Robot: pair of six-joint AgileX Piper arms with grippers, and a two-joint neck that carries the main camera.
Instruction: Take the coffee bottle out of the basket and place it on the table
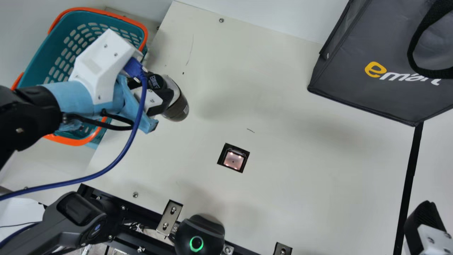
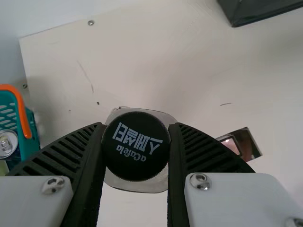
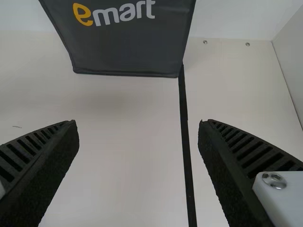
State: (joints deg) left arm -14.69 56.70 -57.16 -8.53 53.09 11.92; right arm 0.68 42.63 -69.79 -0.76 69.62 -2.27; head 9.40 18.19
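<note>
Two grippers: our left one [image 1: 157, 88] is closed on the bottle at its cap, with a black ribbed finger pressed to either side; our right one [image 1: 424, 221], at the main view's lower right corner, is open with nothing between its fingers, which stand well apart in the right wrist view.
Coffee bottle: dark brown with a pale upper part and a black ribbed cap [image 2: 136, 145], it is out of the basket, tilted in our left gripper over the cream table [image 1: 265, 88]; we cannot tell whether its base touches the surface.
Basket: teal perforated plastic with an orange rim [image 1: 141, 32], it lies at the table's edge on our left, near the bottle but apart from it. In the left wrist view we see a silver-topped can [image 2: 7, 144] inside.
Bag: dark grey, with a black strap handle, it stands [image 1: 354, 88] on the far right part of the table, well apart from the bottle.
Strip: a black band [image 1: 412, 166] runs along the table from the bag's lower corner.
Inset: a black square opening with a pinkish lit panel [image 1: 234, 160] is set in the table between our arms.
Near edge: a round black device with a glowing green ring [image 1: 196, 243] sits beside a metal bracket [image 1: 170, 216].
</note>
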